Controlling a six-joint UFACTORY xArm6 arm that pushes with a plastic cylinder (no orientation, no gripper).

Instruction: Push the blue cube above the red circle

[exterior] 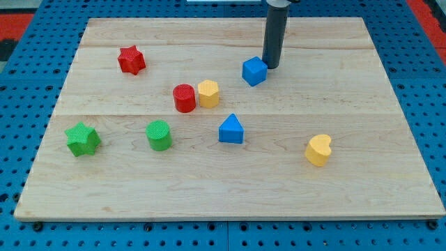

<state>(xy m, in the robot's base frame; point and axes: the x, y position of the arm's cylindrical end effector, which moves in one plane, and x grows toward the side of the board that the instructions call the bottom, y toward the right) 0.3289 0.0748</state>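
Observation:
The blue cube (255, 71) sits on the wooden board (230, 188) at the upper middle. My tip (271, 66) stands right against the cube's right side, touching it or nearly so. The red circle (185, 98), a short cylinder, lies to the lower left of the cube, about a hand's width away. A yellow hexagonal block (208, 93) touches the red circle's right side and lies between it and the cube.
A red star (131, 60) is at the upper left. A green star (83, 139) and a green cylinder (159, 134) are at the lower left. A blue triangular block (231, 130) is at the centre. A yellow heart (318, 150) is at the lower right.

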